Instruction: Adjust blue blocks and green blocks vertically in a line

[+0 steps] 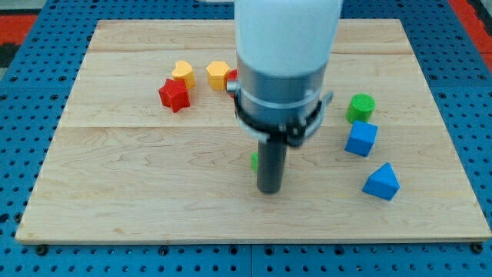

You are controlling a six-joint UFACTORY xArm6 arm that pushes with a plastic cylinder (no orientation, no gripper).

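You are resting my tip [270, 189] on the wooden tabletop [138, 200], touching a mostly hidden green block [254, 161] at its ten o'clock. There is no pincer. At three o'clock, the green cylinder [360, 108], blue cube [360, 138] and blue wedge [382, 182] are lining up; a glancing push is risking the hidden block skidding sideways.

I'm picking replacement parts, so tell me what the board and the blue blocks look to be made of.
The board looks like pale wood, matt: grain lines and plank seams run across it. The blue cube and the blue wedge-shaped block look like moulded plastic or painted wood; the even saturated colour and soft sheen leave that open. My tip stands on the board, to the view's left of both.
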